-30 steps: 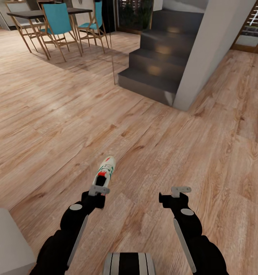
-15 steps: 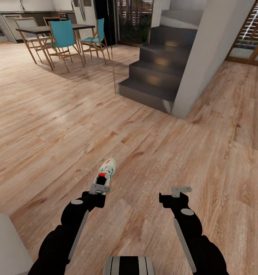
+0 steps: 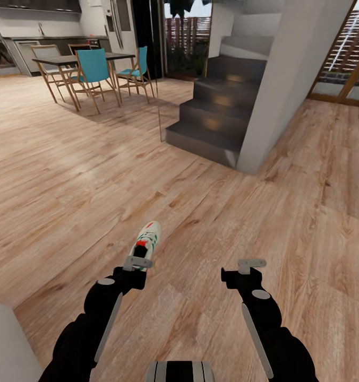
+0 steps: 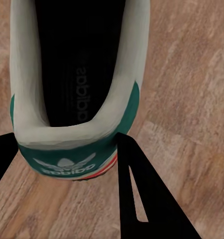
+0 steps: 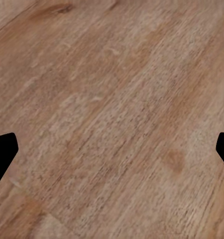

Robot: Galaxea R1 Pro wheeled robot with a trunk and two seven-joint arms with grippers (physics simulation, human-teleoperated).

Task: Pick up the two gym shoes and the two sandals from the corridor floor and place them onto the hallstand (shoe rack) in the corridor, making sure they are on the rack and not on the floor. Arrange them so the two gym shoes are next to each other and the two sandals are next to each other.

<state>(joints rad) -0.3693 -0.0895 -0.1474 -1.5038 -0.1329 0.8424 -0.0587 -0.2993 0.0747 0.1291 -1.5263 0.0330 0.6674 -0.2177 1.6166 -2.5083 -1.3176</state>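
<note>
One gym shoe [image 3: 148, 237], cream-white with green stripes and a red-orange tongue mark, hangs above the corridor floor [image 3: 211, 212] in front of me. My left gripper [image 3: 138, 263] is shut on its heel end. In the left wrist view the green heel tab of the gym shoe [image 4: 72, 99] sits between the two black fingers [image 4: 142, 199], toe pointing away. My right gripper [image 3: 251, 263] hovers beside it over bare planks. In the right wrist view the right gripper [image 5: 117, 144] is open, its fingertips [image 5: 2, 149] wide apart with only floor between them.
Dark grey stair steps [image 3: 211, 122] and a pale wall pillar [image 3: 285, 90] stand ahead. A dining table with teal chairs [image 3: 92, 66] is far left. A pale grey-white corner [image 3: 7, 345] juts in beside my left arm. Wood flooring stretches ahead and to the right.
The whole view has tilted upward, showing more of the kitchen and stairs. Both arms and the held shoe keep the same place relative to me.
</note>
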